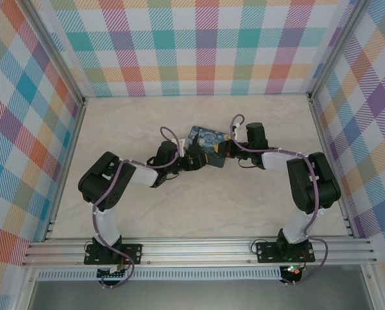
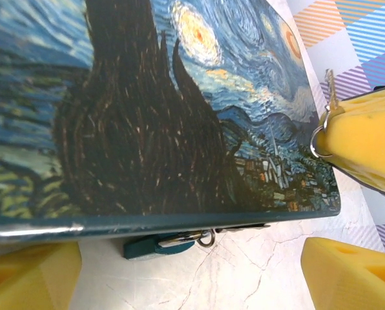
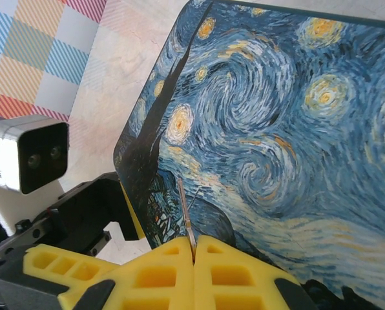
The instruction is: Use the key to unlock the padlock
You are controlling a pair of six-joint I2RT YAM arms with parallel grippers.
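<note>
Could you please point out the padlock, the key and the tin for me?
padlock (image 2: 141,248), left wrist view, on its blue body under the tin's edge.
key (image 3: 185,216), right wrist view, on its thin blade.
tin (image 1: 205,138), top view, on its printed lid.

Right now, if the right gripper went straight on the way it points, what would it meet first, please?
Most likely the starry-night tin: the right gripper, shut on the key, aims the key's tip at its printed surface, though the gap is hard to judge.

No text, label, brand or number readable, tin (image 3: 276,129) just ahead of the right gripper (image 3: 194,245) carries only a swirling starry-night painting, no legible lettering
</note>
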